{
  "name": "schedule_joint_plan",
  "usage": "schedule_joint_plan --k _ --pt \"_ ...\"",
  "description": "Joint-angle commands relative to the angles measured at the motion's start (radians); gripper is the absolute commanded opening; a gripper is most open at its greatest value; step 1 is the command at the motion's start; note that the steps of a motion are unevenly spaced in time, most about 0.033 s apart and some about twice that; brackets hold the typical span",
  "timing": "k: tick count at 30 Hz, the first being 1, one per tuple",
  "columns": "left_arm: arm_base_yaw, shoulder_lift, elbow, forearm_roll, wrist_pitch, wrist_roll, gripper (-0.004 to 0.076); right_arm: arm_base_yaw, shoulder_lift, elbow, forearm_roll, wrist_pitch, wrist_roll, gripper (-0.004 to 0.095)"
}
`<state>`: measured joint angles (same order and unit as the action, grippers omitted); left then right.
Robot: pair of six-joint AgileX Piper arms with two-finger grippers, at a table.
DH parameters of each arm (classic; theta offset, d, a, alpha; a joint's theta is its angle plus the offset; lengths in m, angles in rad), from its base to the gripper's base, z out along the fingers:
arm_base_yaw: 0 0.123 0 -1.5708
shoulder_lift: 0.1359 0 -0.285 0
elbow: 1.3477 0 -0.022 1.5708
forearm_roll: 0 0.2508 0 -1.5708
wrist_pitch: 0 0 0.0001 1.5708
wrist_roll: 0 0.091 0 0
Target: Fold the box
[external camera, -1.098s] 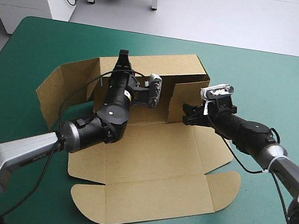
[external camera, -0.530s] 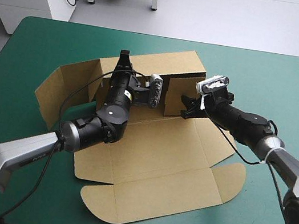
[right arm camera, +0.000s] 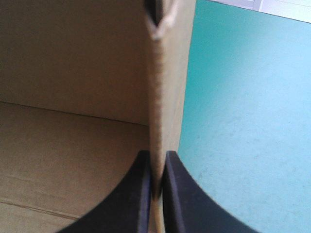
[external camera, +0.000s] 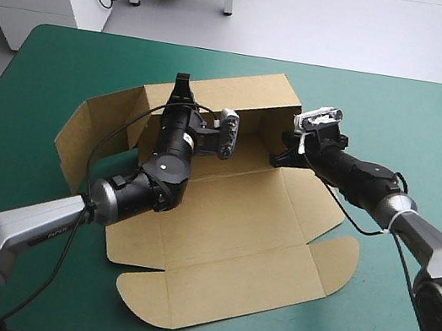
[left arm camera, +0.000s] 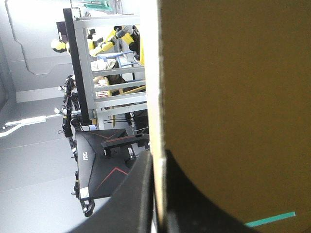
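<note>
Box [external camera: 229,218] sits on the teal-green cover [external camera: 399,128], base and lid flat.

Left gripper [left arm camera: 159,158]: nipped almost closed on the raised far wall [external camera: 254,98], board between its fingers.

Right gripper [right arm camera: 156,154]: pinches a side panel [right arm camera: 170,73] edge-on, box floor on one flank, cover on the other. The panel's top looks doubled, but it is blurred.

Step, as I judge it: square the side panel to the far wall. Brace the wall upright, pivot on the crease, and don't drag the base.
</note>
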<state>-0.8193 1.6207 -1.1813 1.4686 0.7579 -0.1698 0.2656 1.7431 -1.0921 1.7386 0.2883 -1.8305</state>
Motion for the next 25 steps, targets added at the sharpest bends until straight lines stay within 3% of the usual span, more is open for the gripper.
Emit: schedule_joint_plan --k 1,5,7,10,14,16,18,25 --pt "-0.009 -0.043 -0.033 0.051 -0.026 -0.011 -0.0008 0.008 -0.033 -0.026 0.054 0.096 0.001 -0.0017" --pt "-0.009 -0.043 -0.033 0.051 -0.026 -0.011 -0.0008 0.008 -0.033 -0.026 0.046 0.126 0.001 0.0016" --pt "-0.009 -0.043 -0.033 0.051 -0.026 -0.011 -0.0008 0.008 -0.033 -0.027 0.035 0.131 0.001 0.0086" --pt "-0.009 -0.043 -0.033 0.051 -0.023 -0.011 -0.0008 0.008 -0.033 -0.027 0.014 0.132 0.001 0.0269" --pt "-0.009 -0.043 -0.033 0.051 -0.023 -0.011 -0.0008 0.008 -0.033 -0.031 0.014 0.126 0.001 0.0639" --pt "-0.009 -0.043 -0.033 0.051 -0.025 -0.011 -0.0008 0.008 -0.033 -0.035 0.014 0.112 0.001 0.0743" --pt "-0.009 -0.043 -0.033 0.051 -0.025 -0.011 -0.0008 0.008 -0.033 -0.039 0.032 0.089 -0.008 0.0779" --pt "-0.009 -0.043 -0.033 0.051 -0.034 -0.011 -0.0008 0.008 -0.01 -0.092 0.032 0.083 -0.044 0.0768"
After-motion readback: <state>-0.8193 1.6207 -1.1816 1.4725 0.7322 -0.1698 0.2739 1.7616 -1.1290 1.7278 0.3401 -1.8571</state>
